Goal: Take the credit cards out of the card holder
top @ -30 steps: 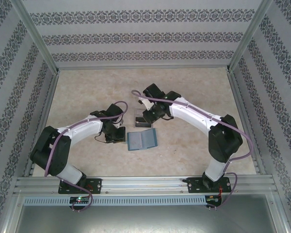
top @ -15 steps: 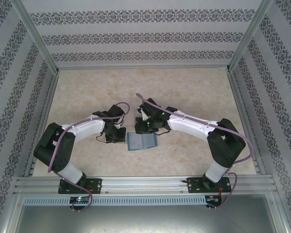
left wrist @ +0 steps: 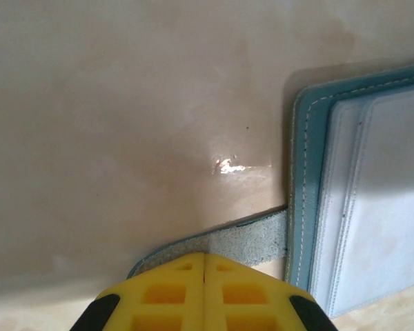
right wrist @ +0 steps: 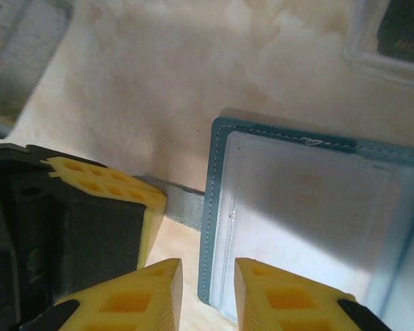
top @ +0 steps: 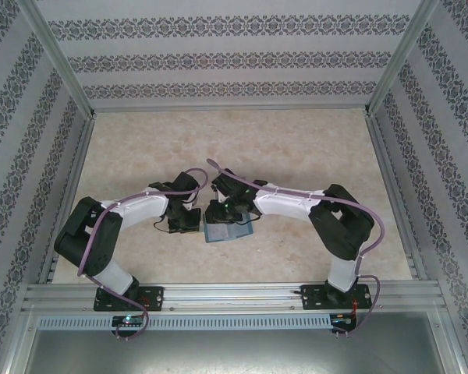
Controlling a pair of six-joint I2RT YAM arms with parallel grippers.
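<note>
The right pincer [right wrist: 208, 272] has swung from the clear plastic square tray [right wrist: 390, 41] to the small teal-blue folding card holder [top: 228, 226], open flat on the tabletop [top: 296, 140], and hovers narrowly parted, empty, over its tab-side edge. The left pincer [left wrist: 205, 258] stays clamped on the holder's closing tab [left wrist: 241, 241]; another card seems next.

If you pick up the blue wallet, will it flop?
Probably: the card holder lies opened flat like a book. Its thin tab bends, so it is likely soft. Its shiny clear pockets may be slippery.
</note>
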